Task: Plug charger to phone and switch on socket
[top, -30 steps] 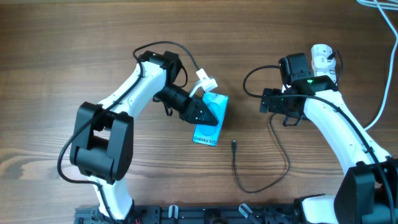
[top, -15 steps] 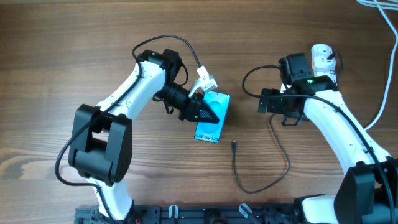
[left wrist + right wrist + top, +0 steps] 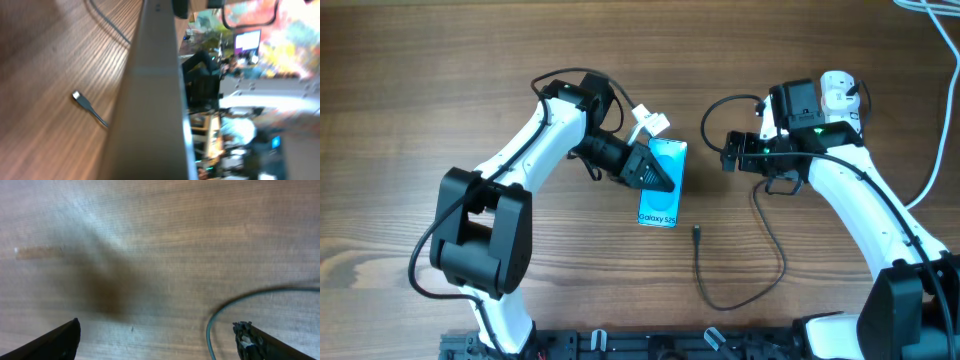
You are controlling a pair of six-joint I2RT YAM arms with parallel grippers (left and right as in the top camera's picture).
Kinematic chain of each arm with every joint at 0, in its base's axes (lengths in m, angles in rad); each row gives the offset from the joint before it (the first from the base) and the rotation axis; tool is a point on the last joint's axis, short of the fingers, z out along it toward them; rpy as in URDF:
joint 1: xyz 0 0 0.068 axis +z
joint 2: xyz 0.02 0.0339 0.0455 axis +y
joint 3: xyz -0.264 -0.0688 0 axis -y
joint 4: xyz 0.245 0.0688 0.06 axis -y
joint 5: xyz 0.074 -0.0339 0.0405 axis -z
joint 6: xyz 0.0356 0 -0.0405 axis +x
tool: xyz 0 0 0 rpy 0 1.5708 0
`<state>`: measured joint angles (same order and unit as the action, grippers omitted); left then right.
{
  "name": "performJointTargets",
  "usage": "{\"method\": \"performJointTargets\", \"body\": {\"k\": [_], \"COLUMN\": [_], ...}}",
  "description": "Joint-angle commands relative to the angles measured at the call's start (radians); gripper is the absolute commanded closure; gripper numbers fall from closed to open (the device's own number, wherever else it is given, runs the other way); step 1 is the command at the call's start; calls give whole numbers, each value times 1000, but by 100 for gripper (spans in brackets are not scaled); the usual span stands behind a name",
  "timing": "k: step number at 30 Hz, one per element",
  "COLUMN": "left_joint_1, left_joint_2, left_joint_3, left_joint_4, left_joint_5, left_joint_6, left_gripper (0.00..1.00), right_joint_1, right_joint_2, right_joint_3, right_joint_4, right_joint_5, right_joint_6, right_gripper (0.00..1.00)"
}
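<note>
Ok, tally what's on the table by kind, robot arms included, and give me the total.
phone: 1
charger: 1
socket: 1
robot arms: 2, the left arm and the right arm
Total: 5

Even bright overhead, wrist views blurred
</note>
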<state>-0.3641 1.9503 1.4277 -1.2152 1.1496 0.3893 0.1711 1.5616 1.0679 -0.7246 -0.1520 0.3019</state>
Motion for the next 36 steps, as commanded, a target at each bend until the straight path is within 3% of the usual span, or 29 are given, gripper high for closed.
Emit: {"method": "performJointTargets", "body": {"k": [1, 5, 7, 10, 13, 16, 22, 28, 36], "left_joint_1": [-15, -69, -101, -126, -128, -127, -127, -127, -120], "left_joint_2": [-37, -37, -37, -37, -37, -37, -37, -37, -37], "left_joint_3": [20, 20, 20, 20, 20, 20, 20, 20, 20], "left_joint_4": [-15, -57, -73, -125, -294, -407, -438, -471, -471], "left_joint_5": [35, 35, 35, 111, 277, 328, 331, 425, 428], "left_joint_6": [-417, -686, -738, -746, -746, -745, -745, -747, -819], "left_gripper": [96, 96, 96, 96, 96, 96, 96, 96, 96], "right_joint_1": [-2, -2, -2, -2, -2, -2, -2, -2, -2], "right_joint_2": [6, 5, 5, 5, 5, 5, 6, 5, 6], "right_joint_3": [1, 1, 1, 1, 1, 1, 1, 1, 1], "right_joint_4": [44, 83, 85, 84, 84, 84, 84, 84, 84], "right_joint_5": [23, 23, 23, 23, 23, 23, 23, 23, 23], "right_joint_6": [19, 18, 19, 18, 19, 18, 19, 19, 19], "right_gripper": [0, 0, 0, 0, 0, 0, 0, 0, 0]}}
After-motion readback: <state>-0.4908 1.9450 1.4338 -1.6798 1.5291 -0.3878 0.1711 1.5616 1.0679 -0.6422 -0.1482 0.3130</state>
